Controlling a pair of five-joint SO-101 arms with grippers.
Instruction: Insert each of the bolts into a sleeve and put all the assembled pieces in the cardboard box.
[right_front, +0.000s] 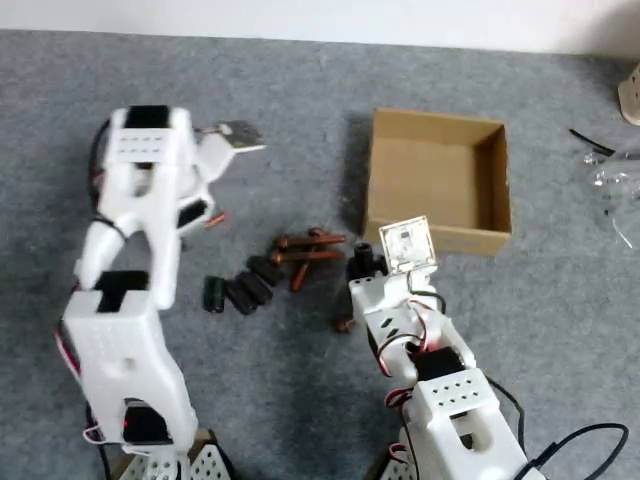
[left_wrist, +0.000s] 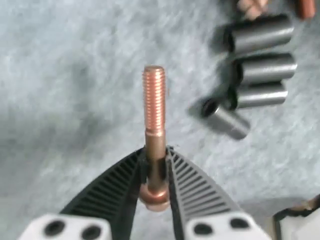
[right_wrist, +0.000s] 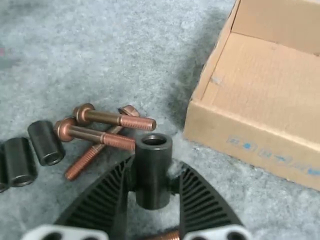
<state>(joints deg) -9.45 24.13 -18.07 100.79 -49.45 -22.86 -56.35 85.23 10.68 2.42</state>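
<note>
My left gripper (left_wrist: 156, 161) is shut on a copper bolt (left_wrist: 154, 120) just above its head, threaded end pointing outward, over the grey carpet left of the parts; the same bolt (right_front: 214, 219) peeks out beside the arm. My right gripper (right_wrist: 153, 176) is shut on an upright black sleeve (right_wrist: 152, 169), bore facing up, close to the cardboard box (right_wrist: 260, 125). Three loose bolts (right_wrist: 111, 118) lie crossed just beyond it, and another bolt (right_front: 343, 323) lies by the right arm. Several black sleeves (left_wrist: 261, 68) lie in a row (right_front: 240, 290). The open box (right_front: 385, 160) holds nothing.
The grey carpet spreads bare around the left arm and in front of the box. Clear plastic pieces and a black wire (right_front: 607, 168) lie at the far right edge, with a pale object (right_front: 630, 95) at the upper right corner.
</note>
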